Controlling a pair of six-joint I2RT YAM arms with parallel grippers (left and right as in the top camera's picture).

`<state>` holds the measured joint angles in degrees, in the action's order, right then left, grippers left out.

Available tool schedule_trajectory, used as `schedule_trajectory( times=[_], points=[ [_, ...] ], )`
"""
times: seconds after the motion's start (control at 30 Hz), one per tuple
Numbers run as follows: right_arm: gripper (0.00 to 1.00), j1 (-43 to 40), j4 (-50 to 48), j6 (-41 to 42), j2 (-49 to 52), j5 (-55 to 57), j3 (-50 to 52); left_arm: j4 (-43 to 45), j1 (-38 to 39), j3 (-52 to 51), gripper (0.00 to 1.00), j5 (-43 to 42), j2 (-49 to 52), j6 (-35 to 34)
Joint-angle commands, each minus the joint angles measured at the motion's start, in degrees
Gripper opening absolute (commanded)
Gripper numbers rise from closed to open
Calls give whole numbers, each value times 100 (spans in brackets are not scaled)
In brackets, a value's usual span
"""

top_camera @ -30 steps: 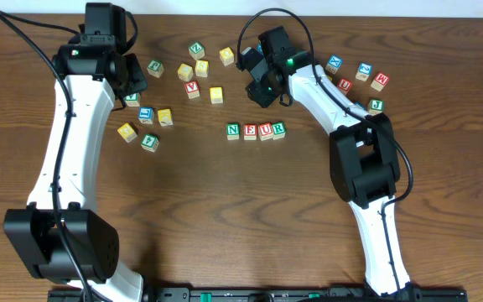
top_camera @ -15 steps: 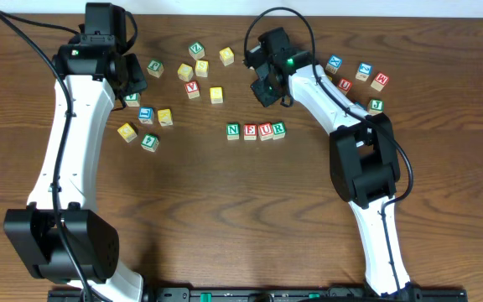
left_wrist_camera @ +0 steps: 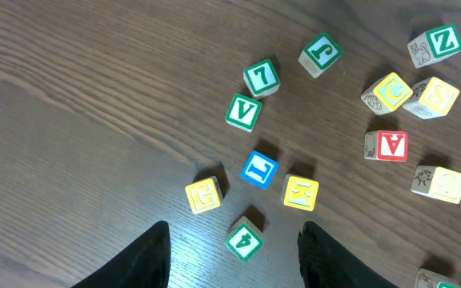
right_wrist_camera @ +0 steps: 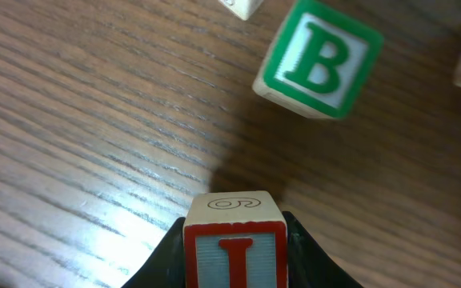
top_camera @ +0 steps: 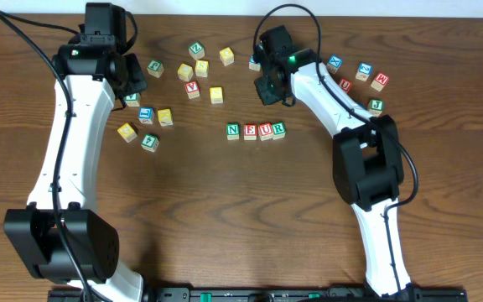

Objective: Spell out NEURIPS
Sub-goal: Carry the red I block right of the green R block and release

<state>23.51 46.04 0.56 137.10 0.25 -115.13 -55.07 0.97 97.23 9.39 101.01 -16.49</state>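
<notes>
We've got the red I block (right_wrist_camera: 236,248) clamped between the right fingers (right_wrist_camera: 160,260), just beside a green B block (right_wrist_camera: 318,60) lying on the surface (right_wrist_camera: 70,120). The NEUR row (top_camera: 256,131) sits mid-surface, apart from it. Left fingers (left_wrist_camera: 146,260) are half open, nothing in them, above some loose blocks (left_wrist_camera: 260,170).

A robotics lab bench: a white-and-black left robot arm (top_camera: 61,159) and matching right robot arm (top_camera: 381,243) stand on a black mounting rail (top_camera: 250,294) edging a dark brown wood-grain desk (top_camera: 225,210), with loose black cables (top_camera: 289,9) and scattered small painted wooden letter blocks (top_camera: 216,95).
</notes>
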Motion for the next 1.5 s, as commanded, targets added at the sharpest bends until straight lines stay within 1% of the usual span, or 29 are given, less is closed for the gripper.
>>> schedule_trajectory(
  times=[0.0,0.07,0.2,0.4,0.53,0.63,0.77,0.87,1.03,1.27,1.47],
  points=[
    [21,4,122,240,-417,136,-125,2,-4,50,51,72,-177,-26],
    [21,-2,214,243,-540,136,-125,2,-4,50,51,72,-177,-26],
    [21,-48,708,243,-1047,133,-125,-2,-4,50,50,72,-177,-26],
    [18,-229,1904,522,-1749,131,-122,-20,-4,50,51,72,-177,-26],
    [19,-365,2437,636,-1794,129,-120,-20,-4,50,50,72,-177,-26],
    [18,-459,2612,739,-1784,129,46,-17,-4,50,50,74,-177,-26],
    [18,-511,2542,758,-1781,133,262,-15,-4,50,50,74,-177,-26],
    [21,-511,2367,763,-1781,133,459,-17,-4,50,51,74,-177,-26],
    [22,-509,1897,852,-1781,129,929,-15,-4,50,50,74,-177,-26],
    [22,-505,1386,1021,-1781,107,1338,-15,-4,50,50,74,-177,-26],
    [22,-479,957,1014,-1781,-107,1810,-13,-4,50,50,74,-177,-26]
  ],
)
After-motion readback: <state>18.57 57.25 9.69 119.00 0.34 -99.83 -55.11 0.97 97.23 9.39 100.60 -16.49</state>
